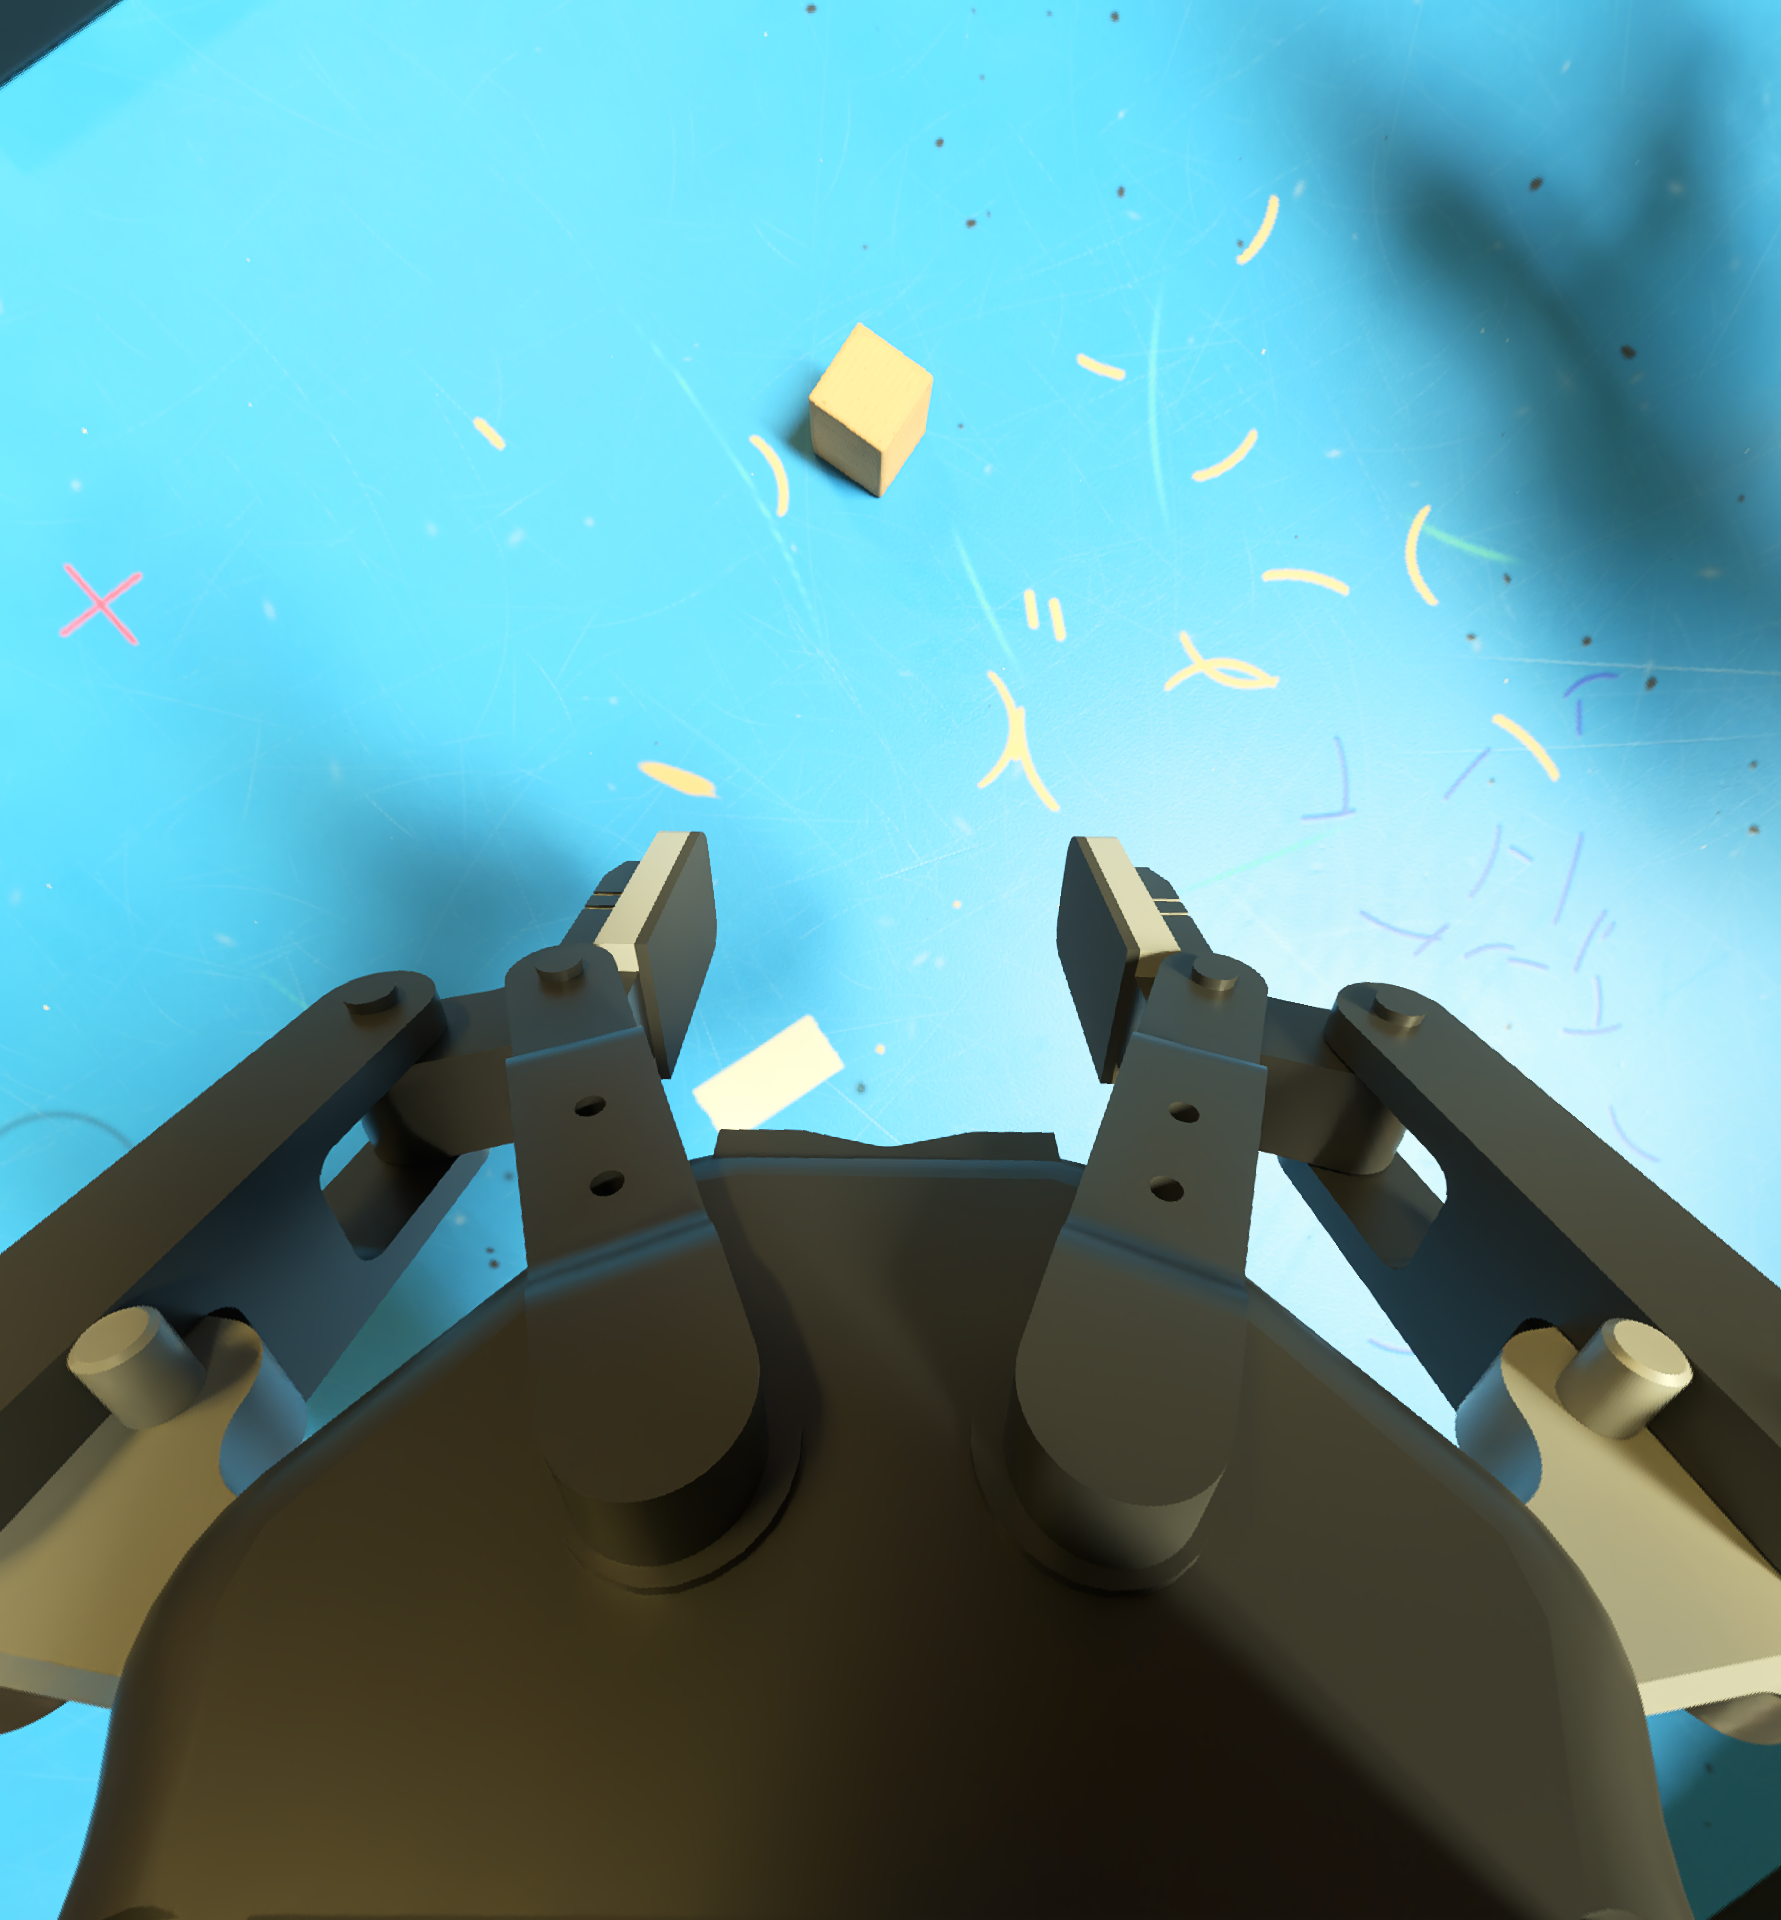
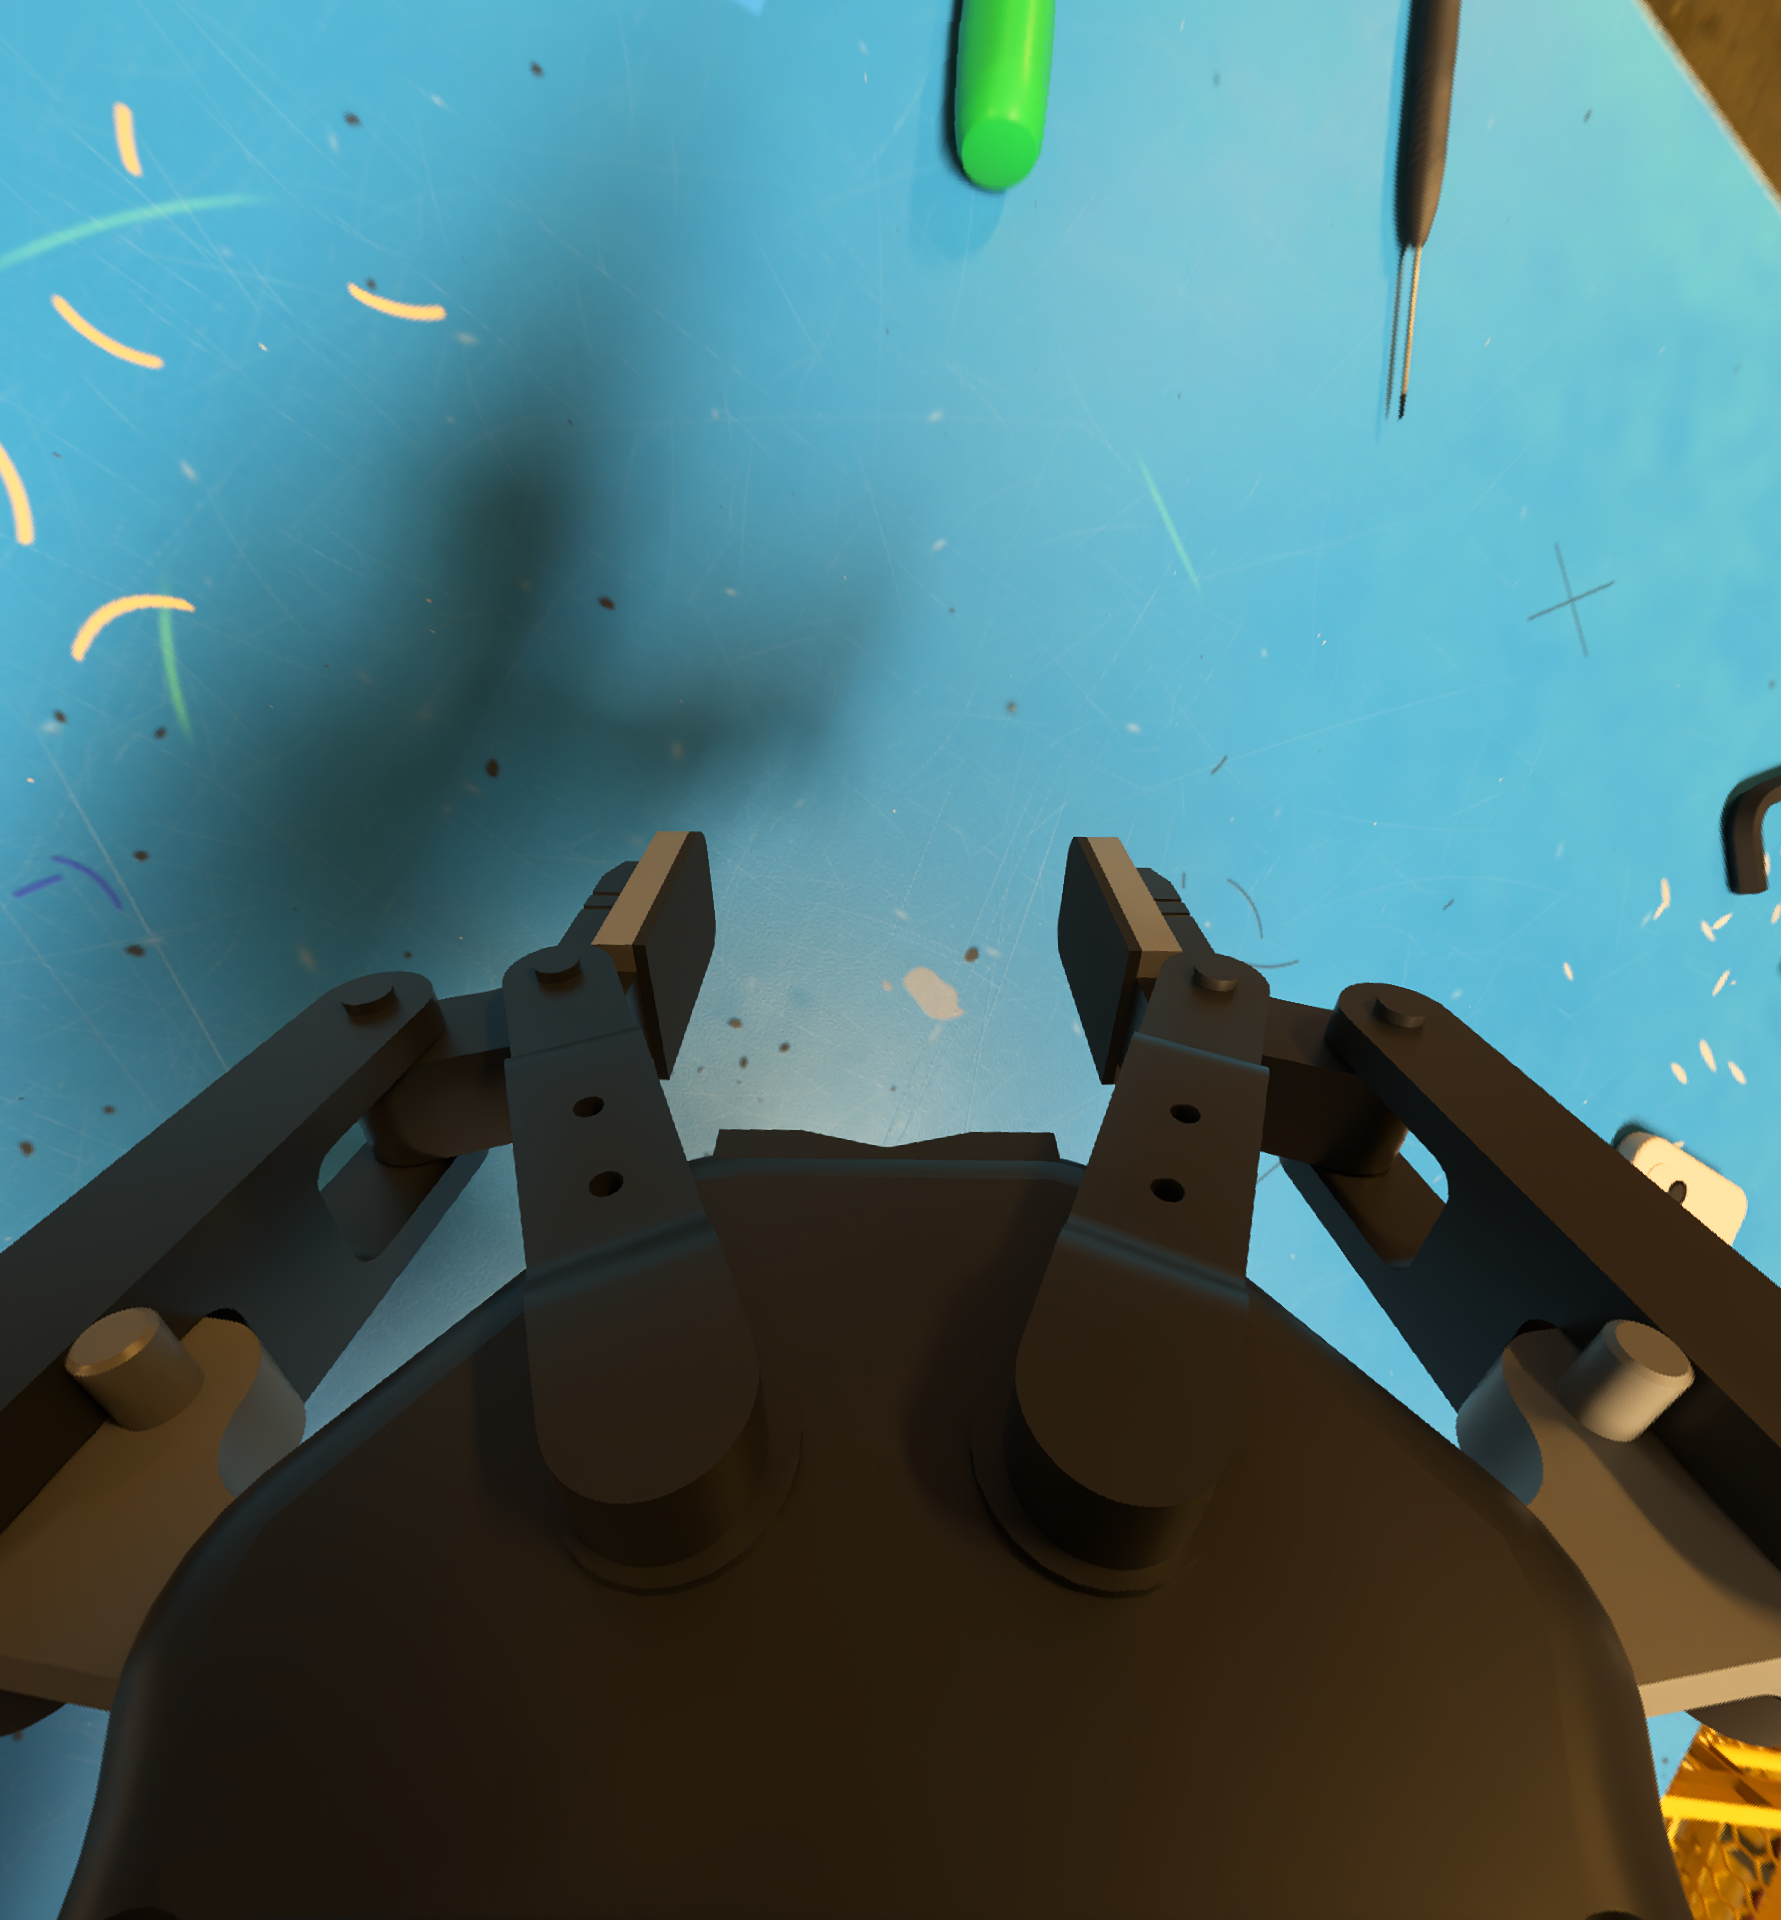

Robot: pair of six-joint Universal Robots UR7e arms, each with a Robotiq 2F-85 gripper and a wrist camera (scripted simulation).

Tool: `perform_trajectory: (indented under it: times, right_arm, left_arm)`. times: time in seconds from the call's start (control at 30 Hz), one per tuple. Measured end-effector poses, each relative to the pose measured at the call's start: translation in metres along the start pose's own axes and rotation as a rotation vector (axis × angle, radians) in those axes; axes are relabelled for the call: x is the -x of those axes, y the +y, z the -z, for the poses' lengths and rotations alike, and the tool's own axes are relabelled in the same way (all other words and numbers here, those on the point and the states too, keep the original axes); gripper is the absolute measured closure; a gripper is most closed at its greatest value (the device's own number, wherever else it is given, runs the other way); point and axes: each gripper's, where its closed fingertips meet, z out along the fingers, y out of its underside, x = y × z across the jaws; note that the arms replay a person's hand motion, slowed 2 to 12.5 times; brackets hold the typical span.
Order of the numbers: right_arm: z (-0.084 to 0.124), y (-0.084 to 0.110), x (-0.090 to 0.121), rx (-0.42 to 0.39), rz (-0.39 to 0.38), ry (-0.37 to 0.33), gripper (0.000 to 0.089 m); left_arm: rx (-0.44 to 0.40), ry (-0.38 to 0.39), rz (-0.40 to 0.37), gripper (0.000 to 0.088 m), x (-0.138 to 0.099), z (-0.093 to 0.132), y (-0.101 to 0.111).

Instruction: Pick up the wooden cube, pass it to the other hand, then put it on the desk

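A small pale wooden cube (image 1: 870, 407) rests on the blue desk (image 1: 346, 312) in the left wrist view, ahead of my left gripper (image 1: 886, 862) and apart from it. My left gripper is open and empty above the desk, its jaws wide apart. My right gripper (image 2: 886, 862) is open and empty too, above a bare scratched part of the blue desk (image 2: 969, 623). The cube does not show in the right wrist view.
A green cylinder (image 2: 1002, 94) and a thin dark pointed tool (image 2: 1418, 197) lie far ahead of my right gripper. A black hex key (image 2: 1769, 821) lies right, a small white tag (image 2: 1686, 1184) nearer. The desk's edge (image 2: 1759, 156) runs top right. A dark object (image 1: 3, 42) sits top left; a pale strip (image 1: 766, 1070) lies under my left gripper.
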Motion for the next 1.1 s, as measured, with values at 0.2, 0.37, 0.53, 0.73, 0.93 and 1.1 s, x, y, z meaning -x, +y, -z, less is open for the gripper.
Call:
perform_trajectory:
  times: [0.2,0.37,0.53,0.73,0.93,1.1]
  right_arm:
    - [0.016,-0.005,0.010,-0.105,0.013,0.015,0.0306]
    - [0.026,-0.007,0.019,-0.170,0.023,0.020,0.0317]
    - [0.033,-0.006,0.028,-0.216,0.028,0.019,0.0325]
    - [0.039,-0.005,0.037,-0.266,0.024,0.007,0.0348]
    - [0.041,-0.005,0.047,-0.305,0.016,-0.013,0.0365]
    - [0.040,-0.003,0.055,-0.322,0.017,-0.032,0.0381]
  left_arm:
    - [0.034,-0.014,-0.082,0.0284,0.004,-0.006,0.001]
    - [0.068,-0.027,-0.141,0.0279,0.008,-0.012,0.001]
    - [0.078,-0.033,-0.188,0.0260,0.011,-0.018,-0.004]
    - [0.053,-0.010,-0.237,0.0241,0.008,-0.025,-0.017]
    - [0.010,0.013,-0.297,0.0235,0.004,-0.033,-0.035]
    - [-0.005,0.016,-0.365,0.0234,0.001,-0.042,-0.047]
